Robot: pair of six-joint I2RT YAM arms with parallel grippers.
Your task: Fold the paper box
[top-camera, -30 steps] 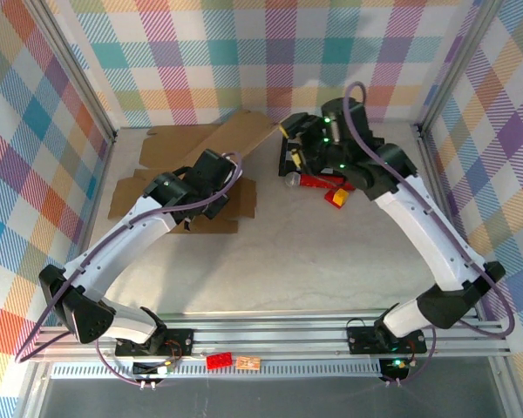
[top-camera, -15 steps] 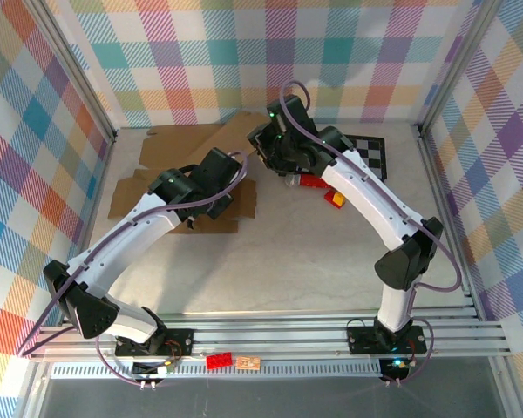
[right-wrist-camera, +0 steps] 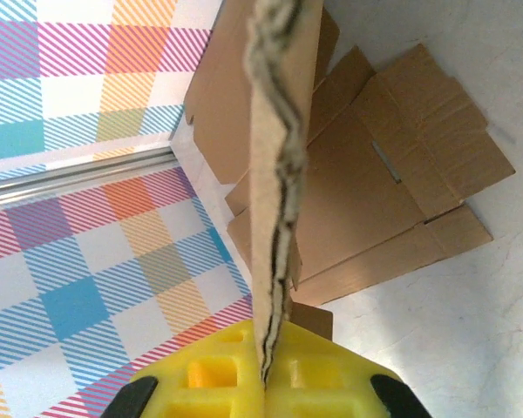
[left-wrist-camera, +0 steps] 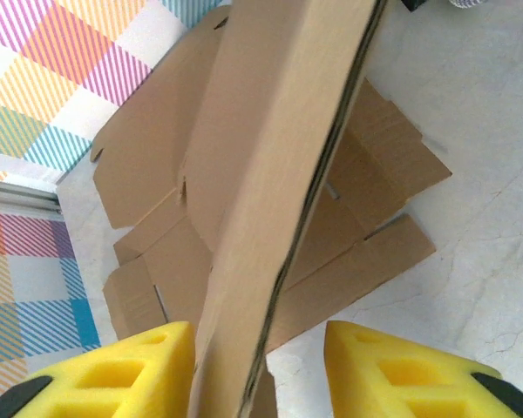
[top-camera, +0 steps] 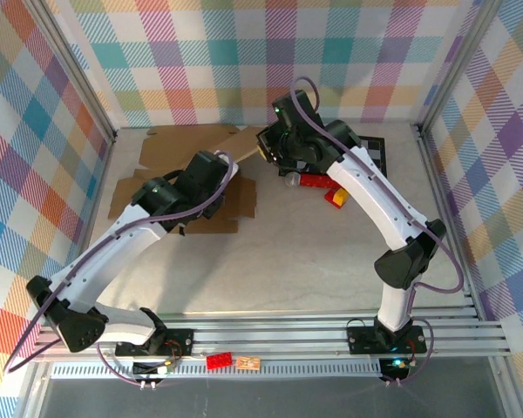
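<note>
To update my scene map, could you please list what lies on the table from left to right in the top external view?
paper box → silver cylinder → red brick → yellow block → checkerboard

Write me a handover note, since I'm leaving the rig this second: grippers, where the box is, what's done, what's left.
Left gripper: jaws open, standing either side of the raised panel, not clamping it.
Right gripper: jaws shut on the raised panel's edge.
Paper box: an unfolded blank at the far left of the table, mostly flat, with one panel lifted.
Done: one panel is raised.
Left: the walls and flaps need folding and tucking; there is no box shape yet.
</note>
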